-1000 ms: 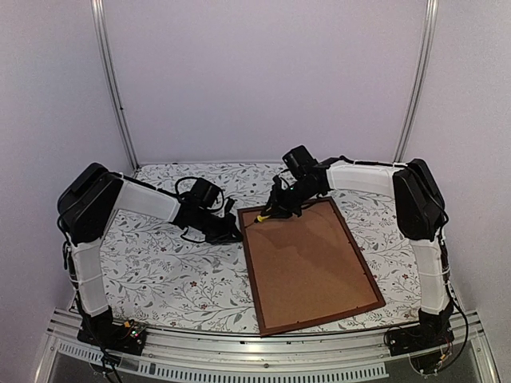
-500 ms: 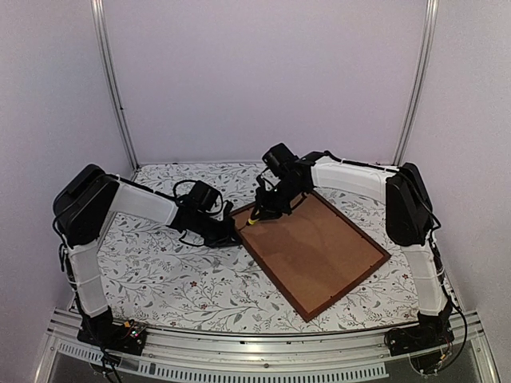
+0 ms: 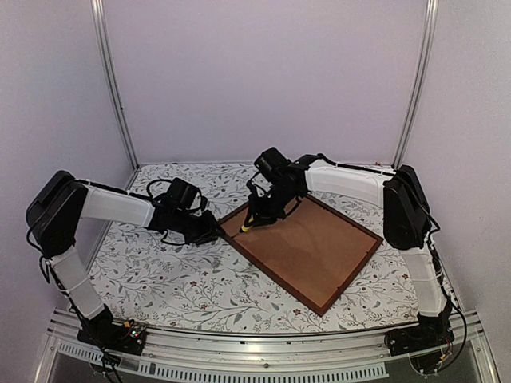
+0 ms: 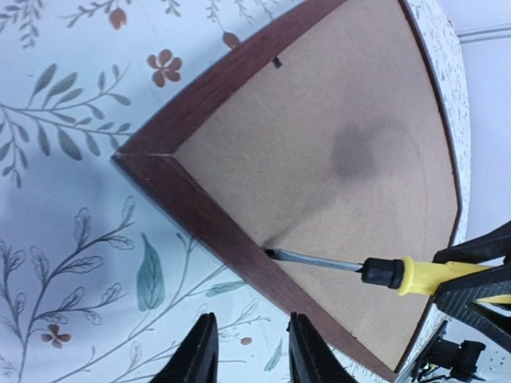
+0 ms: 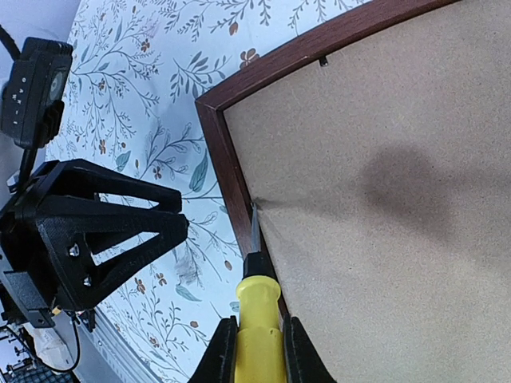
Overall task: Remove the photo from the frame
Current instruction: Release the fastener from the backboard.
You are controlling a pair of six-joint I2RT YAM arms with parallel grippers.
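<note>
Reddish-brown wood frame (image 4: 200, 201) lies back side up on the floral table (image 3: 160, 271). We see the right gripper (image 5: 257, 351) clamping a yellow screwdriver (image 5: 257, 315), tip at the frame's inner edge. The left gripper (image 4: 251, 359) stands slightly open, empty.

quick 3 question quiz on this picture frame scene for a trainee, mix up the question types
1. True or false: the frame lies face down, with its brown backing board showing.
2. What does the right gripper hold between its fingers? A) a yellow-handled screwdriver B) a corner of the photo C) nothing
3. Fill in: the screwdriver's tip sits at the seam between the backing board and the ____.

Key: 1 true; 2 A; 3 frame
</note>
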